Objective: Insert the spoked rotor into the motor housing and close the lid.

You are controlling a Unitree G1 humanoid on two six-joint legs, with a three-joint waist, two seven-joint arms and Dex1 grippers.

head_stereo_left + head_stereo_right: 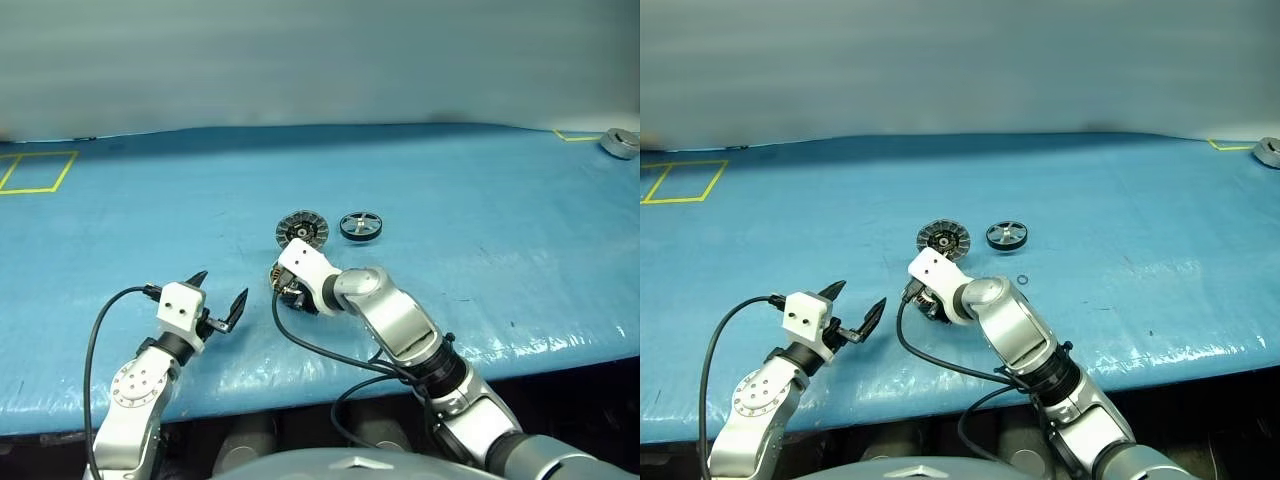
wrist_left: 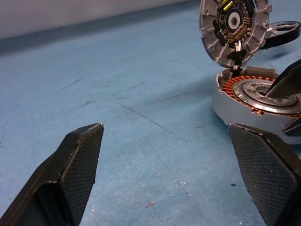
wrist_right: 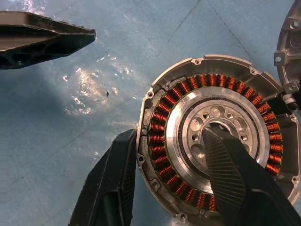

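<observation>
Right claw (image 3: 174, 174) pinching motor housing (image 3: 207, 75) wall; left claw (image 1: 220, 300) wide, empty; lid (image 1: 302, 231) up.

- The motor housing (image 3: 214, 136): open grey cup, copper coils ringing a silvery centre, flat on the blue surface.
- The lid (image 1: 301, 230): hinged up at the housing's far edge, finned face showing.
- The spoked rotor (image 1: 361, 226): black-rimmed, flat, just right of the lid.

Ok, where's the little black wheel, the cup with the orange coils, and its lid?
wheel (image 1: 361, 226), left eye view, on its silvery spokes.
cup (image 3: 162, 125), right wrist view, on its ring of orange coils.
lid (image 2: 233, 21), left wrist view, on its dark centre.
</observation>
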